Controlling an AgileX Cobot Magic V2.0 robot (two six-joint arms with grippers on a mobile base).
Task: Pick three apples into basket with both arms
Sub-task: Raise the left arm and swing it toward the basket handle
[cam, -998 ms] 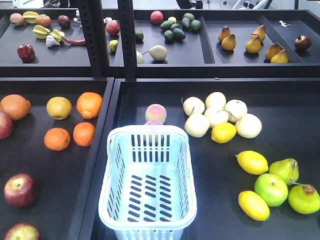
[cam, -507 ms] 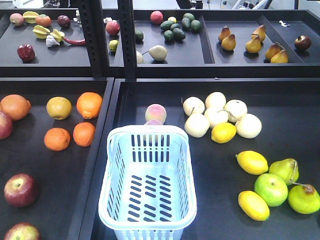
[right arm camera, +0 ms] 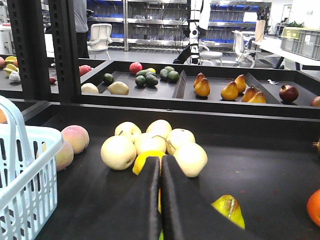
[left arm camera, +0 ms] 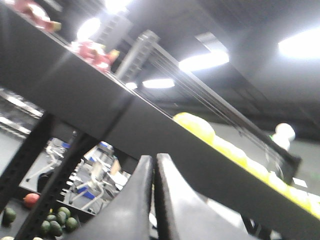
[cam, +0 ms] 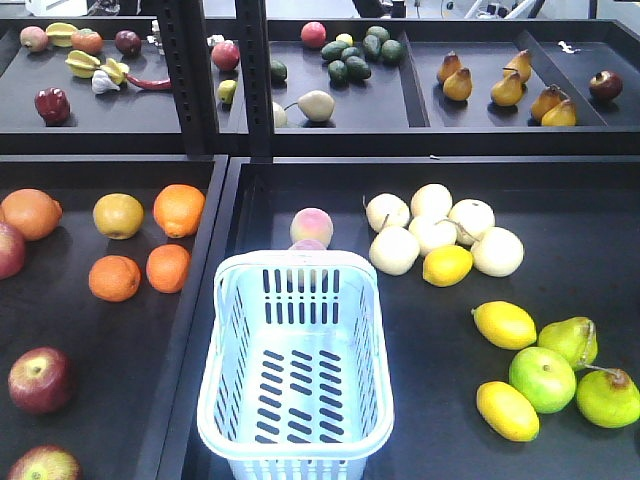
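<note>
Three dark red apples lie on the left tray in the front view: one apple (cam: 40, 380) near the left edge, another apple (cam: 42, 465) cut off by the bottom edge, and a third apple (cam: 6, 250) half out of frame. The pale blue basket (cam: 300, 262) stands empty at the bottom centre, and its wall (right arm camera: 30, 170) shows at the left of the right wrist view. Neither arm appears in the front view. My left gripper (left arm camera: 152, 159) is shut and empty, tilted up toward a shelf. My right gripper (right arm camera: 160, 160) is shut and empty, low over the right tray.
Oranges (cam: 113, 278) lie beside the apples. A peach (cam: 311, 226) sits behind the basket. Pale round fruits (cam: 432, 232), lemons (cam: 505, 325) and a green apple (cam: 542, 378) fill the right tray. Black uprights (cam: 190, 75) and a rear shelf of mixed fruit stand behind.
</note>
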